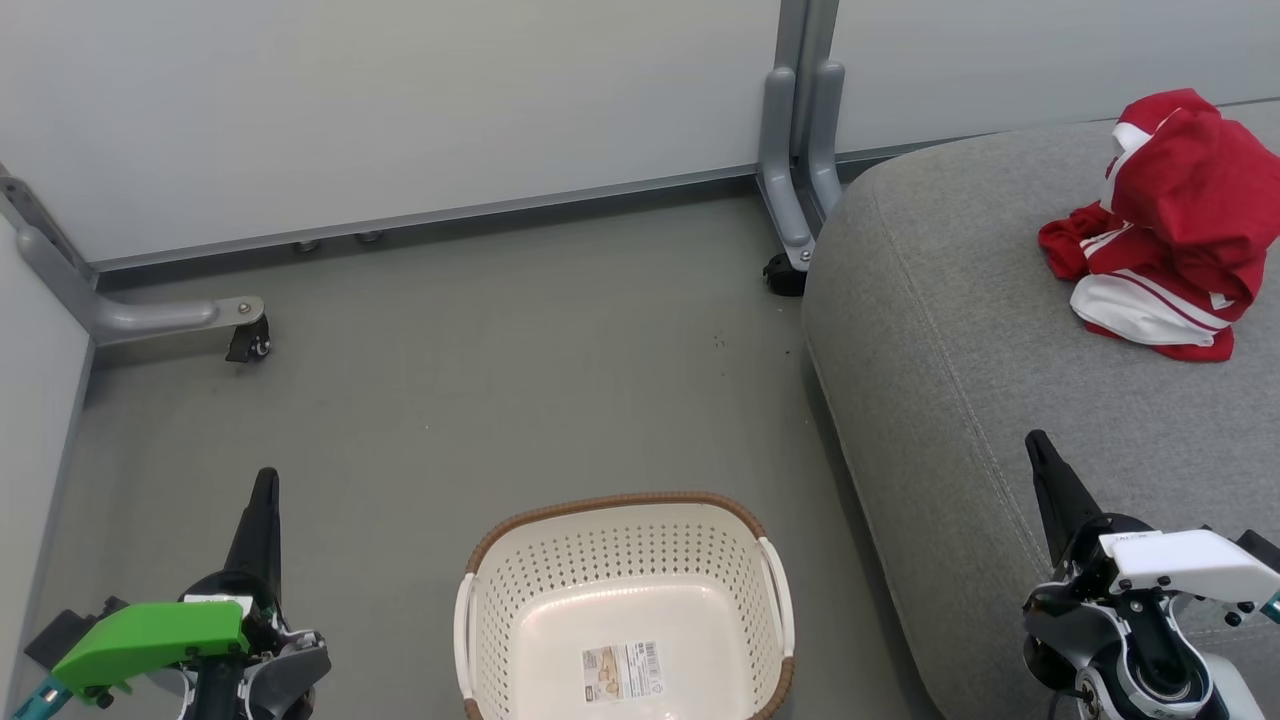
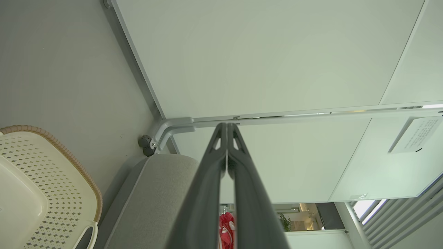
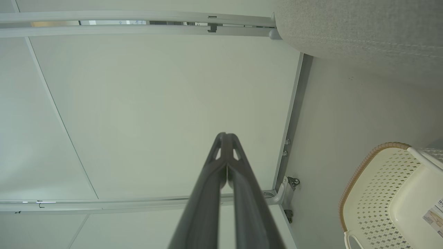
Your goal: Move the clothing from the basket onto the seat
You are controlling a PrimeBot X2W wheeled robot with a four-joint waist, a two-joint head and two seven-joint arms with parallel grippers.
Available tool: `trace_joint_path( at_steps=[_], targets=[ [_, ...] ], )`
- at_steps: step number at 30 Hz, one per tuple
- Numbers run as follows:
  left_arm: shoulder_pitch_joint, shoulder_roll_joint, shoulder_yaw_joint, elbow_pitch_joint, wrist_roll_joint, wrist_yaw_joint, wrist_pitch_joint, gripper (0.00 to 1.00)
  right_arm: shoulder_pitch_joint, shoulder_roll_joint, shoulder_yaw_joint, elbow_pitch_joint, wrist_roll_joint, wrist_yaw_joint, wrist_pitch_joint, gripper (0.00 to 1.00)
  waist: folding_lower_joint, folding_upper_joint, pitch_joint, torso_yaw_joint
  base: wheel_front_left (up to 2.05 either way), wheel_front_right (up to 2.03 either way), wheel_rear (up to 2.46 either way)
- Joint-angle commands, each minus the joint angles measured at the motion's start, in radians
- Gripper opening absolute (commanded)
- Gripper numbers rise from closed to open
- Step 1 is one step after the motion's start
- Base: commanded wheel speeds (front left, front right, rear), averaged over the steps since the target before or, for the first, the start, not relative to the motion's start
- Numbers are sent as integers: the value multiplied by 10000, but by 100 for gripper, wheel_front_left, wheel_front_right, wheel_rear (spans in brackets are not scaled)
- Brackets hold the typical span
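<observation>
Basket (image 1: 612, 500) empty, clothing (image 1: 1175, 225) piled on seat (image 1: 950, 340); transfer looks done. Left tool (image 1: 265, 478), right tool (image 1: 1036, 442) closed, gripping nothing. Next: nothing left to pick.

**A screened-off test bay dressed as a corner of a home**

Smooth pale partition panels (image 1: 400, 120) wall the space in on two sides. They stand on curved grey metal feet (image 1: 160, 318) with small black castors (image 1: 248, 346), like the movable screens of a lab or office. A white printed paper notice (image 2: 415, 135) is stuck to one panel. The hard grey floor (image 1: 500, 400) is plain. The furnishings are domestic: a large grey fabric-upholstered seat cushion (image 1: 950, 330) bearing crumpled red-and-white sportswear garments (image 1: 1190, 190), and a cream-white perforated plastic laundry basket (image 1: 620, 550) on the floor beside it. Past the panels' edge, the left wrist view shows a lit room with a green potted plant (image 2: 286, 221).
</observation>
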Motion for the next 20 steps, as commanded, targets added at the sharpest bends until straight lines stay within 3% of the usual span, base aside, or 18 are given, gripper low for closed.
trace_joint_path(
  at_steps=[1, 20],
  targets=[
    [-245, 8, 34, 37, -228, -56, 58, 0, -170, -9, -54, 25, 207, 4, 86, 0, 0, -1, 12, 4, 0, 0, 0],
    [-292, -39, 109, 74, -451, -59, 190, 0, -195, 50, -177, 54, 411, 4, 217, 0, 0, -1, 56, 14, 0, 0, 0]
  ],
)
